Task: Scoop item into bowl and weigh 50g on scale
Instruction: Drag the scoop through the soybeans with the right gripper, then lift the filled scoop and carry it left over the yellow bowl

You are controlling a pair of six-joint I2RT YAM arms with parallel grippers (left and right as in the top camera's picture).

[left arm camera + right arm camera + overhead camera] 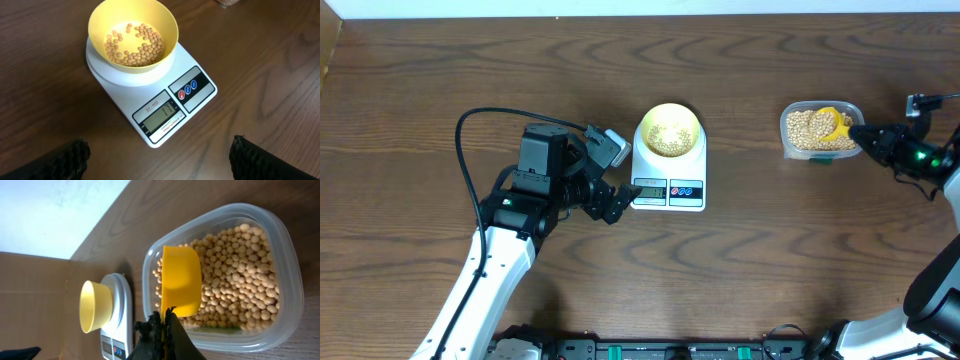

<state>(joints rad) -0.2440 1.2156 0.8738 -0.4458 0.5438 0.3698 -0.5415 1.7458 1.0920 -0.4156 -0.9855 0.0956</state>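
Note:
The pale yellow-green bowl point(669, 128) stands on the white scale point(669, 180) at mid table and holds a thin layer of tan beans point(134, 45). The scale's display point(161, 113) is lit. A clear tub point(820, 130) at the right holds many more beans point(240, 285). My right gripper point(861, 134) is shut on the handle of a bright yellow scoop point(180, 280), whose cup sits over the beans in the tub. My left gripper point(612, 178) is open and empty, just left of the scale, with its fingers point(157, 157) by its near left corner.
The left arm's black cable point(480, 150) loops over the table at the left. The scale also shows in the right wrist view point(117, 315) with the bowl point(95, 305) on it. The table's far edge point(640, 18) runs along the top.

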